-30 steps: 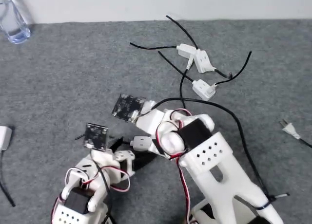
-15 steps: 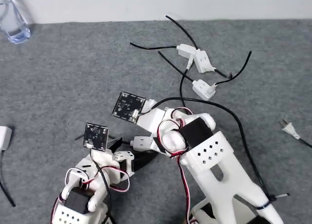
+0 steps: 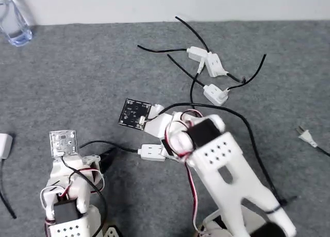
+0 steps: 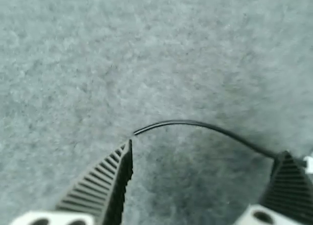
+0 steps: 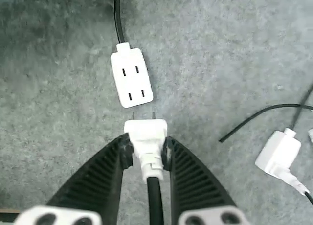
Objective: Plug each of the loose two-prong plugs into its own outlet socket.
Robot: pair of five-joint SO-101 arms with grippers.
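— Status?
— Your right gripper (image 5: 146, 154) clamps the two-prong plug (image 5: 145, 132), prongs just short of the outlet socket (image 5: 131, 78); left gripper (image 4: 206, 149) gapes over its cord (image 4: 186, 122).
— Next?
— Square prongs to one slot pair, push.

The table (image 3: 67, 77) has a grey felt top. A white socket (image 3: 151, 153), black cords (image 3: 154, 49) and a loose plug (image 3: 307, 137) lie on it.
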